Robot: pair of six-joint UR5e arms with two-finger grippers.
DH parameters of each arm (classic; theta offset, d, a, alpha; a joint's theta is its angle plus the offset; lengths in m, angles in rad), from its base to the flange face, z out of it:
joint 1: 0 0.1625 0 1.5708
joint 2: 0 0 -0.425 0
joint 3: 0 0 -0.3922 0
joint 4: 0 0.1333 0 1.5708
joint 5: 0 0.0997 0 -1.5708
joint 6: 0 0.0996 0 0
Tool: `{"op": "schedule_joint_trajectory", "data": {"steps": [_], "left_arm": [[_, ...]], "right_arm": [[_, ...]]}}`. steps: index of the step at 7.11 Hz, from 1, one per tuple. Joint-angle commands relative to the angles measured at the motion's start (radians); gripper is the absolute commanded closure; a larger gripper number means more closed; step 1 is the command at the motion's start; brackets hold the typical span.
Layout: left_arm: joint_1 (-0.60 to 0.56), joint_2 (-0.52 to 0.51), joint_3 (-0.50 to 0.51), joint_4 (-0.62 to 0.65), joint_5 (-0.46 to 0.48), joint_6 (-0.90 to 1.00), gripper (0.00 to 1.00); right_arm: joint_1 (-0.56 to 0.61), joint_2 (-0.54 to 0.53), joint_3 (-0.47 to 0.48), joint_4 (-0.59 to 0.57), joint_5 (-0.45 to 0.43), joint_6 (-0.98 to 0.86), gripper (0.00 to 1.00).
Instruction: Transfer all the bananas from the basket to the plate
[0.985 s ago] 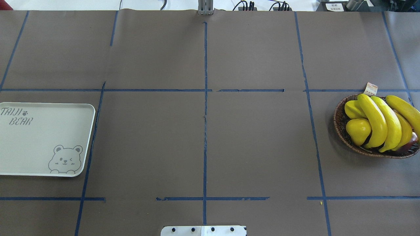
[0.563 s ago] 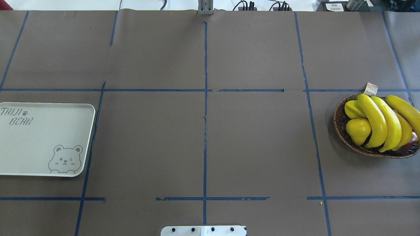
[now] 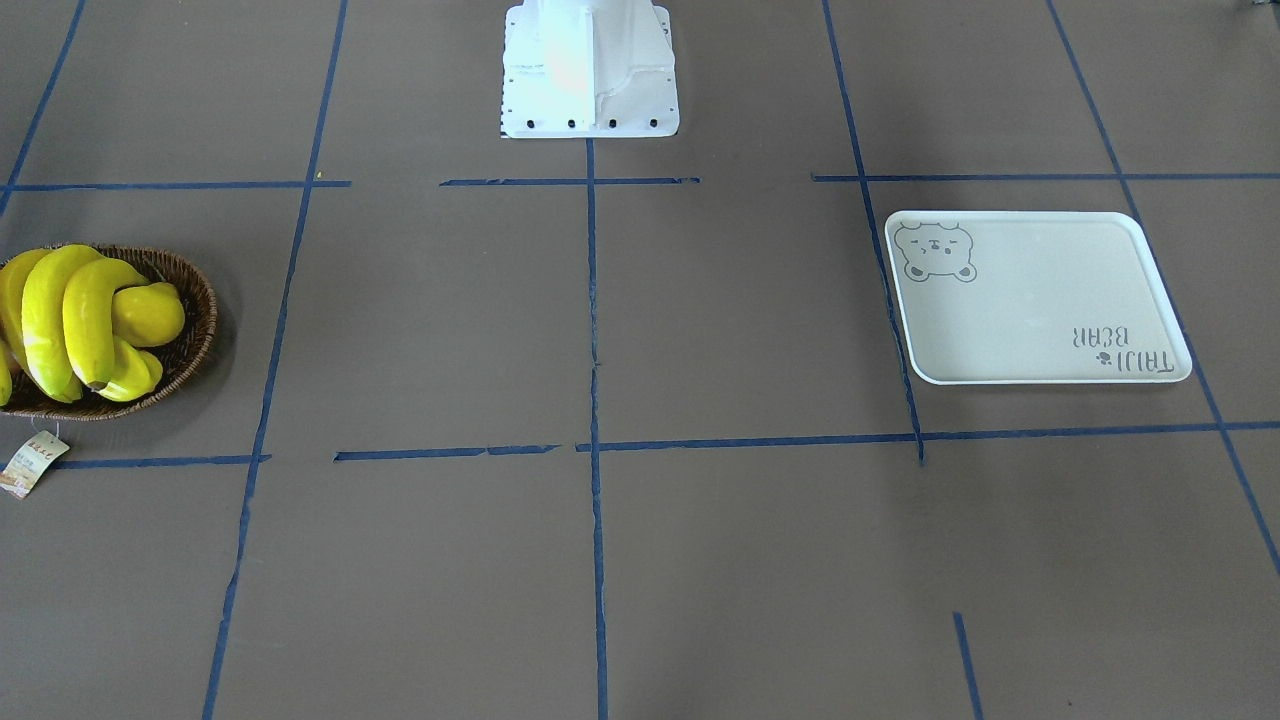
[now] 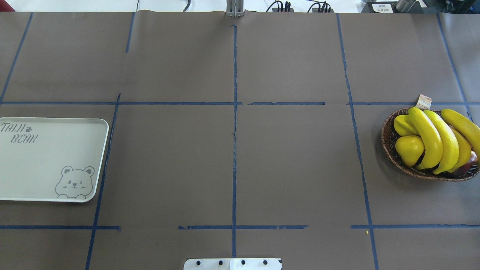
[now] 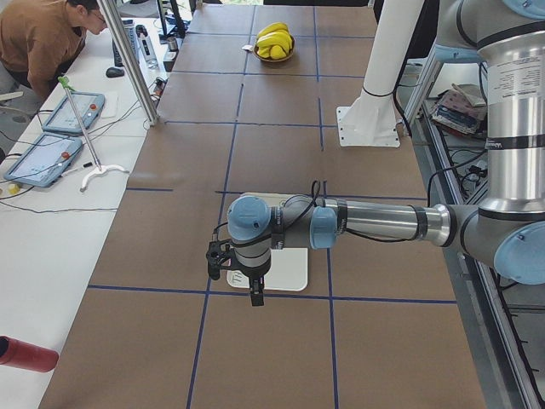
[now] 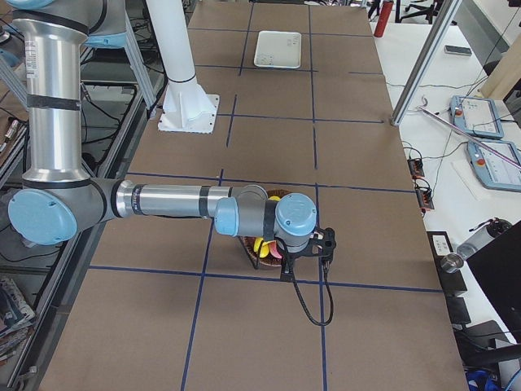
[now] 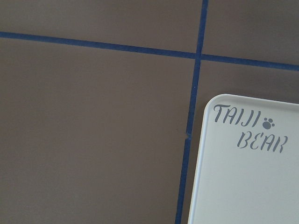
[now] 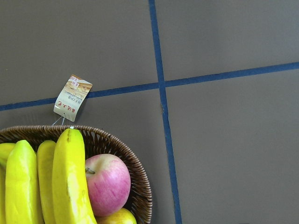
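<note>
Several yellow bananas (image 4: 429,138) lie piled in the brown wicker basket (image 4: 387,148) at the table's right edge; they also show in the front view (image 3: 62,310) and the right wrist view (image 8: 69,182). The pale plate (image 4: 41,161) with its bear print lies bare at the left edge, its lettered corner in the left wrist view (image 7: 252,186). My left gripper (image 5: 234,277) hangs above the plate's near end. My right gripper (image 6: 326,244) hovers over the basket. Both show only in the side views, and they are open.
The basket also holds a pink apple (image 8: 107,184) and a yellow pear-like fruit (image 4: 409,149). Its paper tag (image 4: 424,101) lies outside the rim. The robot's white base (image 3: 590,70) stands mid-table. A person (image 5: 43,38) sits at the side bench.
</note>
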State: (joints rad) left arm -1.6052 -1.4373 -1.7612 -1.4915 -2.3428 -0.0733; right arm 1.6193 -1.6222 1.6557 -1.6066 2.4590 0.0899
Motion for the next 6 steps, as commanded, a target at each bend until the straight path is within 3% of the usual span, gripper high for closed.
{"op": "schedule_joint_trajectory", "data": {"steps": [1,4,6], "left_arm": [[0.008,-0.002,0.0,-0.004,0.003,0.003,0.0],[0.013,-0.018,-0.021,-0.013,-0.001,-0.005,0.0],[0.014,-0.043,-0.029,-0.035,-0.006,0.001,0.0]], "right_arm": [[-0.001,0.004,0.009,-0.001,0.003,0.002,0.0],[-0.022,0.059,0.039,-0.012,0.052,0.004,0.0],[-0.113,0.038,0.053,0.087,0.038,-0.013,0.0]]}}
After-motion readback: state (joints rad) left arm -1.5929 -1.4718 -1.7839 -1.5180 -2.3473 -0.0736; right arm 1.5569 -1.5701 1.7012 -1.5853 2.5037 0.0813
